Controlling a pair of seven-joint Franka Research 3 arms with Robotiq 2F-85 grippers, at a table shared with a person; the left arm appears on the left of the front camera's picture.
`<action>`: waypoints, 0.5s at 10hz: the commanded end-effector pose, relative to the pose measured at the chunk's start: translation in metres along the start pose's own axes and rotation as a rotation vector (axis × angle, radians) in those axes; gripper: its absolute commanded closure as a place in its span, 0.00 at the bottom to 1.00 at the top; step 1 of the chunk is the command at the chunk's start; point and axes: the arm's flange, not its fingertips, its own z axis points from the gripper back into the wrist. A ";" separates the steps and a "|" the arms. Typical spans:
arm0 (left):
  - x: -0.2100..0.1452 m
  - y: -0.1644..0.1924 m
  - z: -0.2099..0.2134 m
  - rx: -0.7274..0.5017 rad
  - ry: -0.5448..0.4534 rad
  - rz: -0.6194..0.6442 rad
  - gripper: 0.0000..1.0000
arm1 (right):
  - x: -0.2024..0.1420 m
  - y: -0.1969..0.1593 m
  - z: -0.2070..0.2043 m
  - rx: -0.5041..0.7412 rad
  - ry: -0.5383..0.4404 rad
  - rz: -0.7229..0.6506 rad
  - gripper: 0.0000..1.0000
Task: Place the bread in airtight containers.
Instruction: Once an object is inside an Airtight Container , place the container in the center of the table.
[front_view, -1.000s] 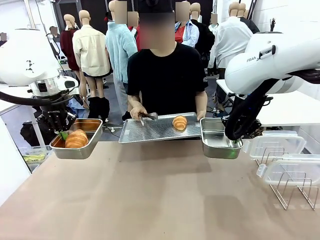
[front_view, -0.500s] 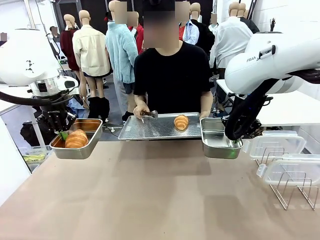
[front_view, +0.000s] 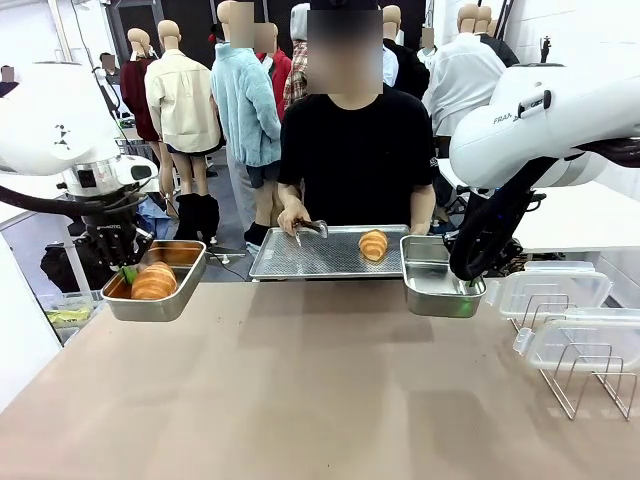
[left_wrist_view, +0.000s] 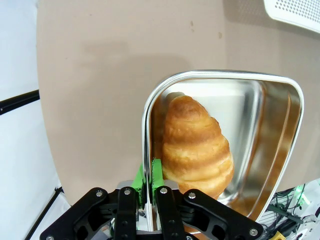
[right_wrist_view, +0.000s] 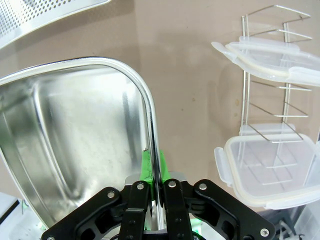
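- Brown table (front_view: 300, 400) takes up most of the front view, with a person (front_view: 355, 150) in a black tee standing at the far side.
- Perforated tray (front_view: 315, 258) is at the far edge in front of them, between the two tins.
- Wire rack (front_view: 585, 385) is at the near right, with two clear lids (front_view: 555, 290) on it.
- Left tin (front_view: 150, 305) is at the far left. The left gripper (left_wrist_view: 150, 172) is clamped tight on its rim, green pads pinching the wall.
- Right tin (front_view: 440, 298) is just right of the tray, bare inside. The right gripper (right_wrist_view: 152, 165) is clamped on its rim the same way.
- First roll (left_wrist_view: 192, 145) lies in the left tin, right by the pinched wall.
- Second roll (front_view: 373, 245) sits on the right part of the tray.
- Tongs (front_view: 310, 229) are in one of the person's hands, over the tray's left part, apart from that roll.
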 end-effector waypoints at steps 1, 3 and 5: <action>0.009 -0.001 -0.029 -0.009 0.010 -0.043 1.00 | -0.002 -0.002 0.001 0.003 -0.008 -0.004 1.00; 0.024 -0.004 -0.067 0.025 0.056 -0.018 1.00 | -0.002 -0.002 0.001 0.003 -0.008 -0.004 1.00; 0.029 -0.014 -0.099 0.015 0.059 -0.012 1.00 | -0.002 -0.002 0.001 0.003 -0.008 -0.004 1.00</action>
